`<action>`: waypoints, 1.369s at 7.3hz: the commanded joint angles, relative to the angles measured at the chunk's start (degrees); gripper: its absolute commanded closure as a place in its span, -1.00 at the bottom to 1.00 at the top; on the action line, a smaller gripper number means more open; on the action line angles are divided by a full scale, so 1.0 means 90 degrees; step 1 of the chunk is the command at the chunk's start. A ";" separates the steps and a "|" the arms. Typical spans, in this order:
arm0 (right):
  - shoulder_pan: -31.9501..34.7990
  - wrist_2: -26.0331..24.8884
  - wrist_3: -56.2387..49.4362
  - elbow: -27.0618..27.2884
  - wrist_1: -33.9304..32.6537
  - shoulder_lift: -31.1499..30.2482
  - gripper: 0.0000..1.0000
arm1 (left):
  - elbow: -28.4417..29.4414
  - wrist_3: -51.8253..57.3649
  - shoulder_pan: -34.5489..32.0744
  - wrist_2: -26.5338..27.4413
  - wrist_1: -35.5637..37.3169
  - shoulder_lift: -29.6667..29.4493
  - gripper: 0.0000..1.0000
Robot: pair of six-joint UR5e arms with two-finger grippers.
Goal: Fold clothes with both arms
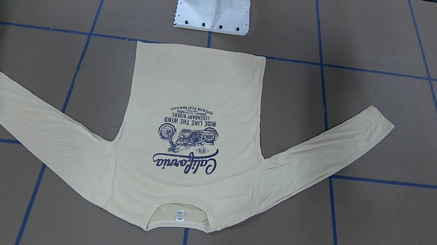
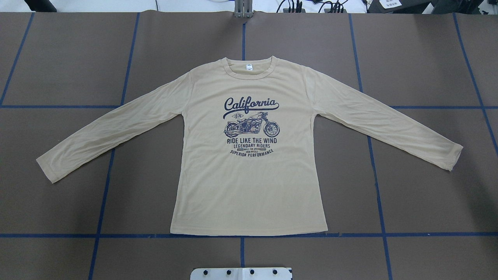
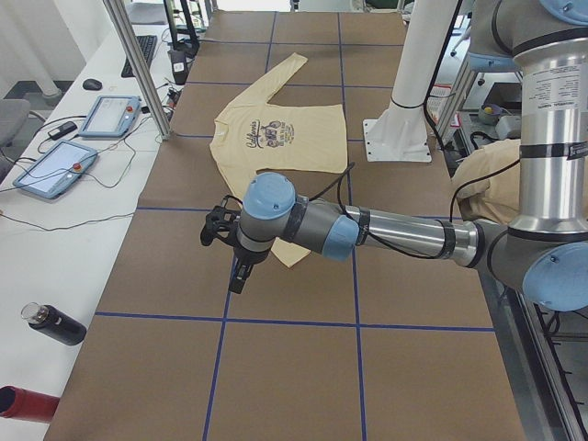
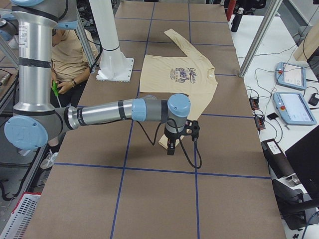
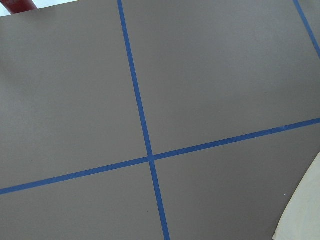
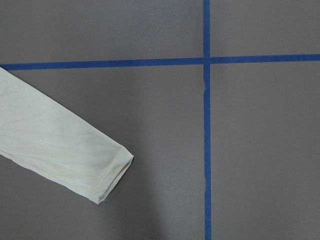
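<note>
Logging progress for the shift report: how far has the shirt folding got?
Done: nothing is folded yet. The T-shirt lies flat, print up, both sleeves spread on the table. In hand: the left arm and the right arm each reach out near a sleeve end; the right wrist view shows a cuff lying free. Left: every fold, sleeves and body.
</note>
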 commanded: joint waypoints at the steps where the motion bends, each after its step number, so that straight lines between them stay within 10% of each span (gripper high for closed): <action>1: 0.0003 0.0020 0.0019 0.0004 0.0000 -0.0014 -1.00 | -0.0178 0.0019 0.0043 0.0026 0.0031 0.0055 -1.00; 6: -0.0580 0.0089 0.0146 0.0004 0.0506 -0.0043 -1.00 | -0.0530 0.0088 0.0063 -0.0285 -0.0496 0.0642 -1.00; 10: -0.1480 0.0088 0.2310 -0.1076 0.3205 -0.0101 -0.98 | -0.0521 0.0019 0.0083 -0.0754 -0.0516 0.0642 -1.00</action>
